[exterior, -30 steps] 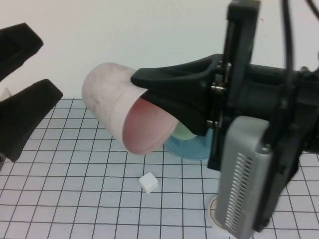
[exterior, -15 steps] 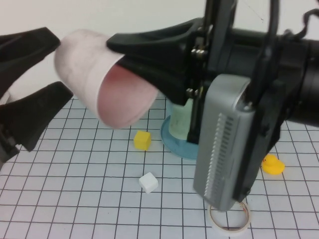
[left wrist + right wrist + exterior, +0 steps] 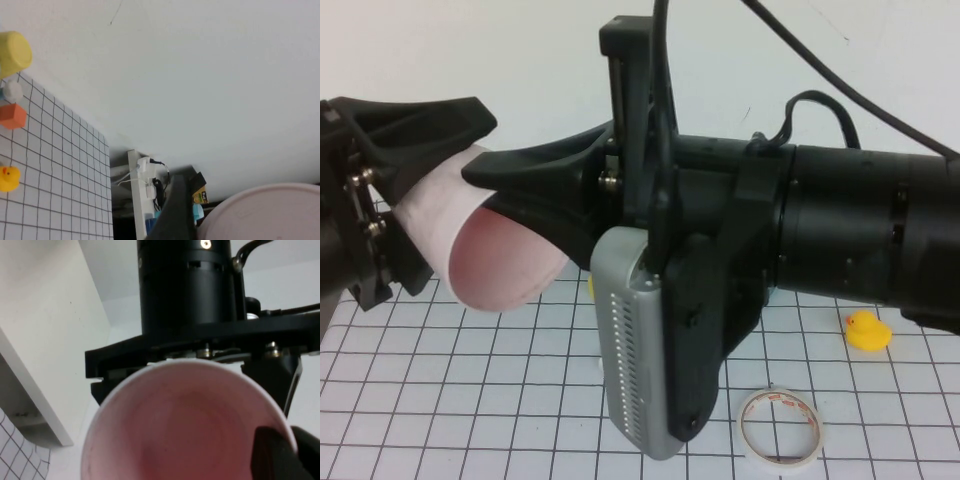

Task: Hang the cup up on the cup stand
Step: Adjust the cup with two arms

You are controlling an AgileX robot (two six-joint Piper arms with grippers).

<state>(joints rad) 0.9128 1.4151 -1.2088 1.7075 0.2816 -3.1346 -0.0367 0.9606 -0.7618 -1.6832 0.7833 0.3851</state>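
**Cup held in mid-air between two grippers**

Writing is turning up nowhere that can be read: the tape roll [image 3: 781,427] is showing only a reddish tint on its inner face, and the small packages seen from the left wrist are too tiny to make out.

The cup [image 3: 488,243] is lying on its side up in the air, well above the gridded table [image 3: 440,400], its open mouth turned toward the raised camera. Looking into it from the right wrist, the pink interior is holding nothing at all. It is a pale pink tumbler, no handle, faintly speckled on its outer wall, darker rose inside, with a thin pale rim.

The right gripper [image 3: 505,180] is pinching that rim, one black finger lying over the outside of the wall and the jaws drawn nearly together on the thin plastic. The left gripper [image 3: 405,190] is sitting at the cup's closed end with its fingers spread wide on either side of the wall; whether they are touching the cup cannot be told.

Beyond the cup's mouth and well apart from it, a yellow duck [image 3: 867,330] is standing on the table, with the tape roll lying flat nearer the camera. From the left wrist, a yellow cup [image 3: 14,52] is resting on the table, just beside it a white block [image 3: 13,91], an orange block [image 3: 12,116] and the duck.
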